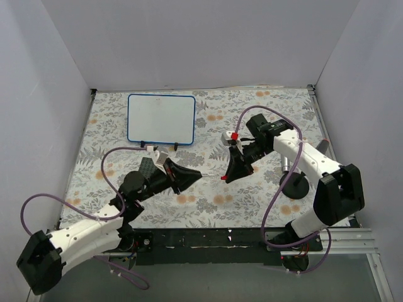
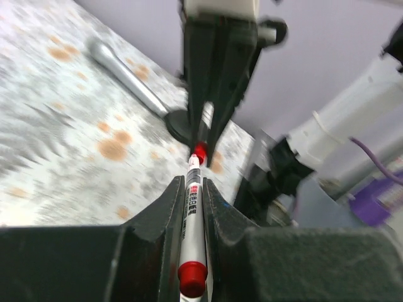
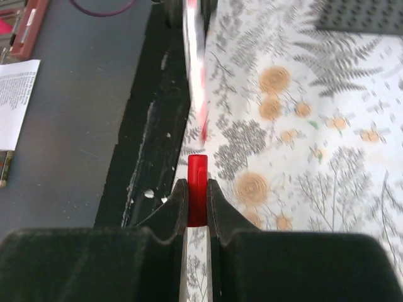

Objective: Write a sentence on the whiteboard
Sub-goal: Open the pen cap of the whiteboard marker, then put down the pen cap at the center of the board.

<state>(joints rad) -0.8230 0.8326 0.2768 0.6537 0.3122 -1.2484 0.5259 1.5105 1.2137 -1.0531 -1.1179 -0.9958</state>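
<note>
Middle blocked, far right of the counter taken.
Left gripper [image 1: 198, 175] and right gripper [image 1: 227, 177] meet at centre, with the marker [image 2: 192, 239] and red cap [image 3: 197, 198] bridging the gap. The whiteboard [image 1: 161, 118] fills 11 o'clock and a studded plate [image 1: 146, 168] sits at 8 o'clock. At 4 o'clock is what looks like a post on a black foot [image 1: 294, 187]. The counter [image 1: 264, 110] at 1 o'clock lies free.

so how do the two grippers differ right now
The left gripper holds the marker by its white barrel; the right gripper pinches only a small red cap. The left gripper sits beside the dark plate; the right gripper is further right, over patterned cloth. Both are shut, tips facing each other.
</note>
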